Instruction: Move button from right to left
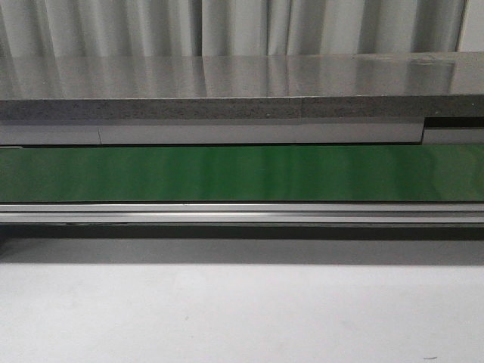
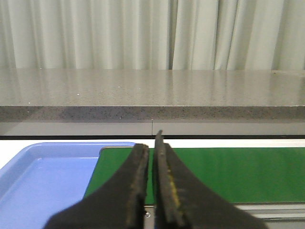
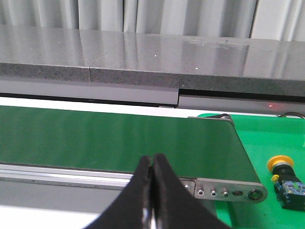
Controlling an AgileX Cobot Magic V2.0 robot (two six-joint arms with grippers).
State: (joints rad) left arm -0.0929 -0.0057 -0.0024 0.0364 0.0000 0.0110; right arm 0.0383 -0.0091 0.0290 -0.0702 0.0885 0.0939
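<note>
counter: grey speckled stone slab (image 1: pixel 227 91) is running the full width behind everything, pale curtain (image 1: pixel 227 26) hanging behind it.
conveyor: green belt (image 1: pixel 242 172) is spanning the front view edge to edge, aluminium rail (image 1: pixel 242 212) running along its near side. Right end of the belt is ending at a metal end plate (image 3: pixel 228 189) with small holes.
blue tray: blue tray (image 2: pixel 43 181) is sitting just beside the belt's left end, seen only in the left wrist view.
green surface: bright green surface (image 3: pixel 267 138) is lying past the belt's right end.
left gripper: left gripper (image 2: pixel 151 152) is hanging over the belt's left end near the tray, black fingers pressed nearly together, gripping nothing.
right gripper: right gripper (image 3: pixel 151 164) is hanging over the near rail close to the right end, fingers together, gripping nothing.
button: button (image 3: pixel 285 179) is lying on its side on the green surface, just beside the end plate, yellow head pointing away from the camera, black body nearer. Well apart from both grippers.
</note>
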